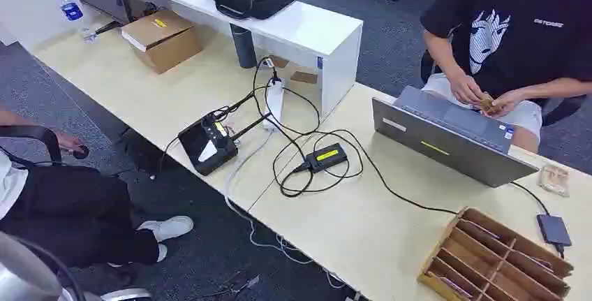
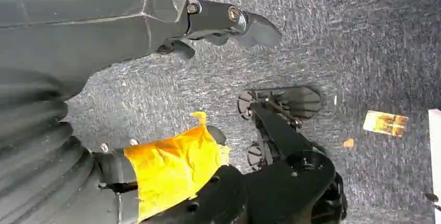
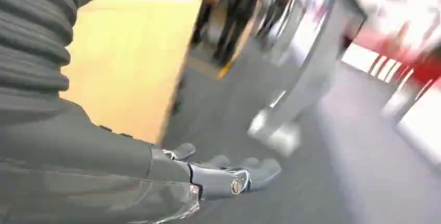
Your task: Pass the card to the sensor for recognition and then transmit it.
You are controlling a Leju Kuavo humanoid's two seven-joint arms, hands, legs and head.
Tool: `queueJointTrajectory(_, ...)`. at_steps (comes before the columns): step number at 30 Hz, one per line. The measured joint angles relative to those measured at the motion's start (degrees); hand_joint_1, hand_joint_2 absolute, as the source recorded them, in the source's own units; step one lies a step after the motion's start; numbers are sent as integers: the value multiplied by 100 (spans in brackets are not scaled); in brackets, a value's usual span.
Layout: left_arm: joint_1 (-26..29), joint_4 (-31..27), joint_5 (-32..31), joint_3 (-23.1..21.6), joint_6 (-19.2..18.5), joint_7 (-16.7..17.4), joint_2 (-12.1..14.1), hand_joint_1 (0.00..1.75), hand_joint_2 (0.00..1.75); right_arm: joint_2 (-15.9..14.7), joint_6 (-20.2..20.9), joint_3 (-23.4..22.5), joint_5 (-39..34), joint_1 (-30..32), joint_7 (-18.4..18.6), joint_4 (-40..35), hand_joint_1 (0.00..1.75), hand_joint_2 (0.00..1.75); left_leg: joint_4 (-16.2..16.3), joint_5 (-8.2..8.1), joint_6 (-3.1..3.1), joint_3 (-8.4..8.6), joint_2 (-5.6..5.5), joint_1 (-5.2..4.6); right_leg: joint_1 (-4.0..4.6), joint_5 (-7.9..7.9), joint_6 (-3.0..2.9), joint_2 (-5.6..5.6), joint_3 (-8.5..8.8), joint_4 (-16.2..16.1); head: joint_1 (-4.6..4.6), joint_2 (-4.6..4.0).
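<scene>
Hanging low over grey carpet, the left hand point(image 2: 218, 26) holds nothing, its thumb and fingers spread apart; one finger wears a yellow wrap. A card point(image 2: 385, 123) lies flat on the carpet well apart from that hand, with a small orange scrap near it. The right hand point(image 3: 218, 174) is likewise loose and free of any object, fingers stretched out side by side, with the edge of the pale wood bench beside it; the rest of that view is blurred.

From the head view, the long pale bench point(image 1: 363, 224) carries a black power adapter point(image 1: 326, 156) with a yellow label, ringed by loops of black cable. Near it sits a black handset with a screen point(image 1: 209, 144) and a white power strip point(image 1: 274, 102). A grey laptop point(image 1: 447, 133) stands open, its back toward the camera. At the near right corner rests a wooden sorting rack point(image 1: 499, 262) with many slots. A person in a black T-shirt point(image 1: 516, 28) sits behind the laptop, both hands handling a small stack of cards point(image 1: 486, 104). A cardboard box point(image 1: 162, 39) and a water bottle point(image 1: 71, 12) stand farther down the bench.
</scene>
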Motion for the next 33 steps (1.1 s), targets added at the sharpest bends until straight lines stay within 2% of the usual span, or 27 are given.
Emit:
queueJointTrajectory(4,-27,59,0,-2,-11,-59,-44,0,175,-31,240,706,126,26,-466,-719,0,175,1,0,0,1,-1,0,0,0,0,0,1,0,0,0)
queueJointTrajectory(11,-49,227,48,-2,-70,-208,-105,0,175,0,-112,2000,1435,456,-1226,-2507,0,175,0,0,0,-1,-2,1,1,0,-1,-1,0,1,2,0)
queueJointTrajectory(14,-69,286,59,-2,-74,-223,-136,0,175,22,-561,2472,2145,616,-1510,-3158,0,175,0,0,0,-3,-5,1,1,-1,-1,-3,0,1,2,0)
queueJointTrajectory(17,-74,350,90,-2,-81,-240,-160,0,175,22,-1401,3001,3453,755,-1726,-3814,0,175,0,0,0,-4,0,2,1,0,-1,1,1,3,2,0)
queueJointTrajectory(19,-95,408,127,0,-79,-245,-184,0,175,39,-2140,3438,4302,894,-1393,-4415,0,175,-1,0,0,-10,0,1,1,0,0,0,1,4,0,0)
queueJointTrajectory(21,-119,496,142,0,-81,-278,-218,0,175,46,-2936,4092,4976,926,-980,-5049,0,175,-1,1,-1,-3,11,2,1,1,-3,10,-3,5,2,0)
queueJointTrajectory(23,-156,564,129,0,-100,-288,-245,0,175,-34,-3651,4731,5713,889,-852,-5420,0,175,-1,3,-2,-1,7,3,3,2,-3,9,-1,6,4,0)
queueJointTrajectory(25,-187,601,100,0,-107,-288,-264,0,175,-116,-4124,5283,6305,734,-740,-5593,0,175,-1,5,-3,1,7,3,3,3,-3,10,0,6,2,0)
queueJointTrajectory(27,-204,610,83,-2,-107,-262,-273,0,175,-175,-4390,5692,6696,577,-582,-5695,0,175,-1,7,-4,-2,7,3,3,4,-2,9,2,8,4,0)
queueJointTrajectory(31,-292,608,-41,-48,-96,8,-271,0,175,-260,-4898,6640,7754,-12,103,-5700,0,175,0,12,-1,-1,12,3,2,11,-4,13,-2,9,2,0)
queueJointTrajectory(33,-339,603,-114,-94,-70,142,-267,0,175,-278,-5037,7007,8053,-391,314,-5592,0,175,0,13,-1,0,12,3,3,15,-3,13,-1,9,2,0)
